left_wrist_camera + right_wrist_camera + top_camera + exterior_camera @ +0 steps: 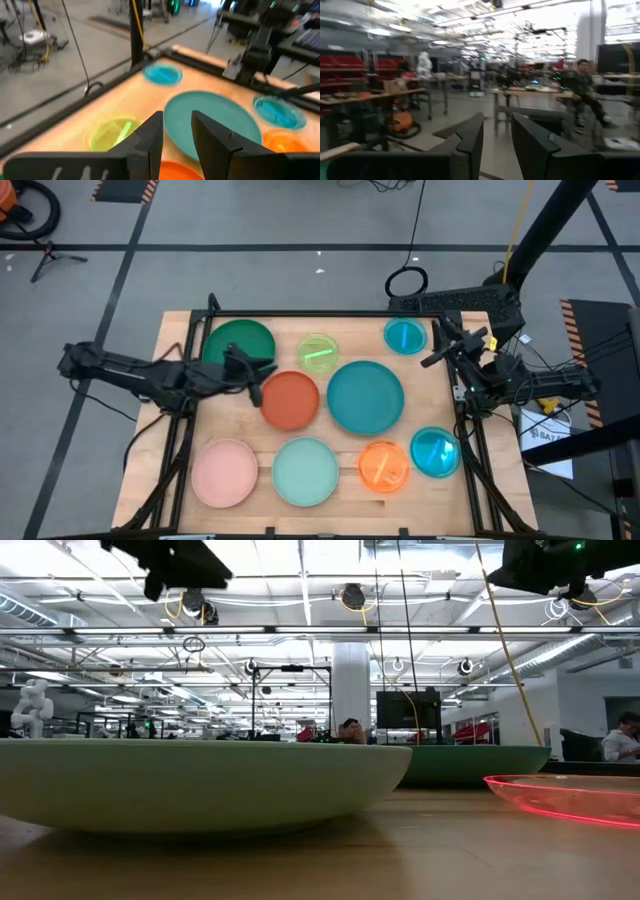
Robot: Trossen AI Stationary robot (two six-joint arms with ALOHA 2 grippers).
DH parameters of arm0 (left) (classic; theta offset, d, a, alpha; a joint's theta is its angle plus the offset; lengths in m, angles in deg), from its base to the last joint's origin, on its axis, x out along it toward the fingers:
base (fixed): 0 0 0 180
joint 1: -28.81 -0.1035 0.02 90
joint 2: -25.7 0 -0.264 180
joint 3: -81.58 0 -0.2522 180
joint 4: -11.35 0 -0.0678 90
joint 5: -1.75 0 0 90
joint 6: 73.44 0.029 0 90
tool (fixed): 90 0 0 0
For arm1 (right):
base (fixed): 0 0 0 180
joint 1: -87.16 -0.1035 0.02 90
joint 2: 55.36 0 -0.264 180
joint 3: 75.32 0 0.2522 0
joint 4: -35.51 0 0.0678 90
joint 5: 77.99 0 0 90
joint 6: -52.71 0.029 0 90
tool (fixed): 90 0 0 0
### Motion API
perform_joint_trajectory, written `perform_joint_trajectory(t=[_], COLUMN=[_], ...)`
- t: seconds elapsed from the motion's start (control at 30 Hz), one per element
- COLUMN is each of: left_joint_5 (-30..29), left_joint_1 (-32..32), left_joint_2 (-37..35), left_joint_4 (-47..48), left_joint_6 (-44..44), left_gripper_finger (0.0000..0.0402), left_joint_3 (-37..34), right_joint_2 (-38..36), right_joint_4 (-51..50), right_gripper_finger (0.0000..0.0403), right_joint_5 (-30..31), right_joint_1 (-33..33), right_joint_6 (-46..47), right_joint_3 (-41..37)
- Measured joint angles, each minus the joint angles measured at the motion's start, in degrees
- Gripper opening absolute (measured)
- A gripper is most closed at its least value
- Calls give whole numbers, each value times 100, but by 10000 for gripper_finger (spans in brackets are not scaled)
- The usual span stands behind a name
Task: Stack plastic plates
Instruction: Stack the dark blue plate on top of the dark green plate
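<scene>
Left gripper (258, 385): empty, fingers slightly apart, above red plate (291, 400) edge.
Advice: descend squarely, pinch rim, lift level.
Right gripper (436, 356): waiting, slightly apart.

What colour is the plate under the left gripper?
Red-orange; the plate lies under the left gripper, best in the high view.
</scene>
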Motion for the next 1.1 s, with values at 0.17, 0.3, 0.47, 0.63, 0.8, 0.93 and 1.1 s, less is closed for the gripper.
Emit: perform_joint_trajectory(t=[0.17,0.3,0.47,0.63,0.8,0.93,1.1], left_joint_5=[2,6,6,4,512,932,932], left_joint_1=[-4,-4,-4,-28,-443,-704,-856], left_joint_2=[591,976,1466,1963,2210,2366,2816], left_joint_4=[-774,-1204,-2077,-3152,-3023,-1678,-456], left_joint_6=[-64,-7,313,942,277,-420,-646], left_gripper_finger=[108,108,108,108,108,108,108], left_joint_3=[-4,-4,-4,-4,187,745,1567], right_joint_2=[0,0,26,138,230,269,240], right_joint_4=[-108,-221,-394,-1267,-1601,-1996,-2033], right_gripper_finger=[93,93,93,93,93,93,93], right_joint_5=[28,3,-251,-1451,-1673,-1675,-1671], right_joint_1=[0,-2,-6,-50,-93,-107,-107], right_joint_6=[11,116,1096,2259,2741,2770,2249], right_joint_3=[2,2,3,2,2,2,2])
